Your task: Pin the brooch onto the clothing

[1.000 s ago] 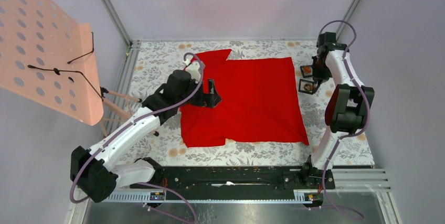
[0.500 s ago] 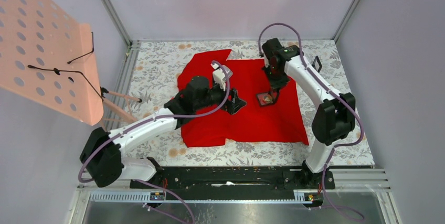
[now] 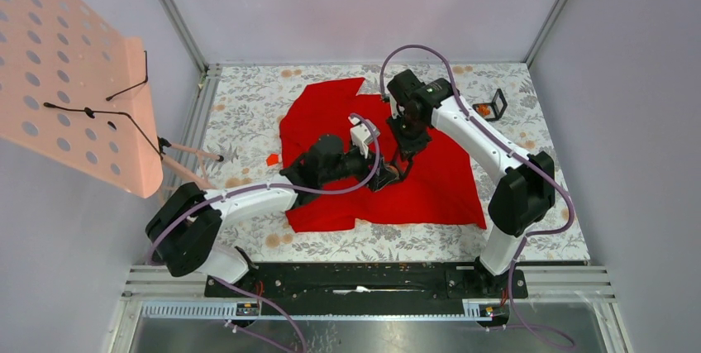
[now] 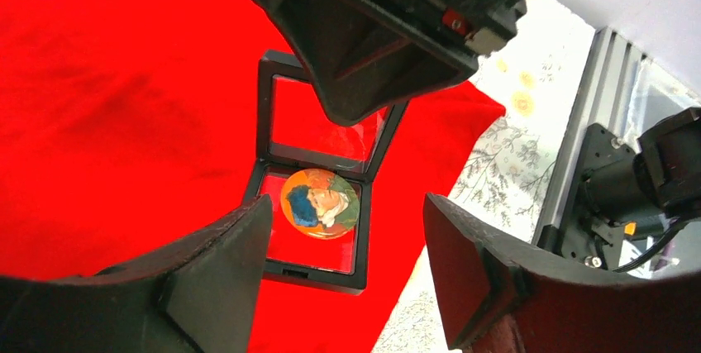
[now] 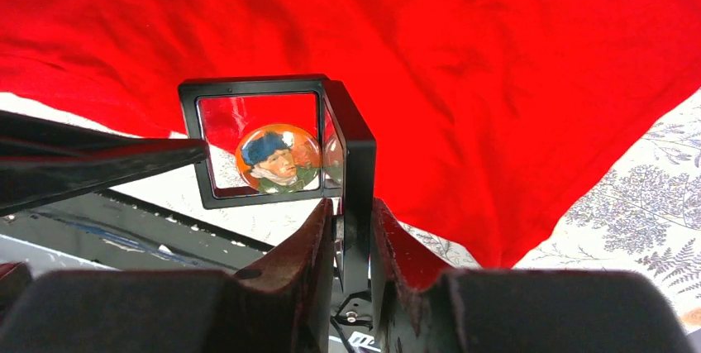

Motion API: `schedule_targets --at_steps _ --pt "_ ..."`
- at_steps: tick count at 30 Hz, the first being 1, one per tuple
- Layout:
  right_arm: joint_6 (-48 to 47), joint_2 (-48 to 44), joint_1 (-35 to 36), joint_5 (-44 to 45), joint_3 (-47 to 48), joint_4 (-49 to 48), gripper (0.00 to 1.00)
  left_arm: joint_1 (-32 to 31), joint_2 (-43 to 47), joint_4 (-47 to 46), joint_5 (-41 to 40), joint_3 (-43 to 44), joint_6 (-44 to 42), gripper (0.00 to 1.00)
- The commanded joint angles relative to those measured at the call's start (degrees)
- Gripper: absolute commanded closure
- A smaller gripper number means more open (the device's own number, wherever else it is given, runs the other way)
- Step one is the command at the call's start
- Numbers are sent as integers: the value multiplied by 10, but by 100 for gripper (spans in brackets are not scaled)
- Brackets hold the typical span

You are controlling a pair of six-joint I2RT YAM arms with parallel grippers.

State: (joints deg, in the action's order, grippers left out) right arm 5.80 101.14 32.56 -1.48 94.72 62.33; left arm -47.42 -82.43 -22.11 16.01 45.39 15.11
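Both arms have converged over the bright red short-sleeved fabric shirt (image 3: pixel 318 113) since the earlier frame. The right arm has carried a black hinged display case (image 5: pixel 351 146) with clear panes in from the right edge of the floral-patterned surface (image 3: pixel 248 105). The left arm has advanced from the shirt's left side to meet it. The right tool (image 5: pixel 345 221) is clenched on one leaf of the case, which stands open at an angle. The round portrait brooch (image 4: pixel 320 203) sits inside the other leaf. The left tool (image 4: pixel 345 204) is released, its fingers (image 4: pixel 223 262) flanking the case without visible contact. The shirt lies spread flat across the middle of the surface. A second small black frame (image 3: pixel 494 105) rests near the far right corner.
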Motion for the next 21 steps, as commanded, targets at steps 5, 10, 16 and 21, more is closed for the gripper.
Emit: schedule_targets --at_steps 5,10,16,21 --pt "15 -28 8 -30 38 32 100 -18 -29 13 -38 38 -94 31" --pt "13 -30 11 -30 42 33 100 -20 -45 19 -43 49 -103 31" --pt "13 -29 13 -28 42 34 100 -25 -58 26 -46 61 -93 39" --pt "13 -24 14 -26 50 34 100 -32 -71 31 -39 65 -79 45"
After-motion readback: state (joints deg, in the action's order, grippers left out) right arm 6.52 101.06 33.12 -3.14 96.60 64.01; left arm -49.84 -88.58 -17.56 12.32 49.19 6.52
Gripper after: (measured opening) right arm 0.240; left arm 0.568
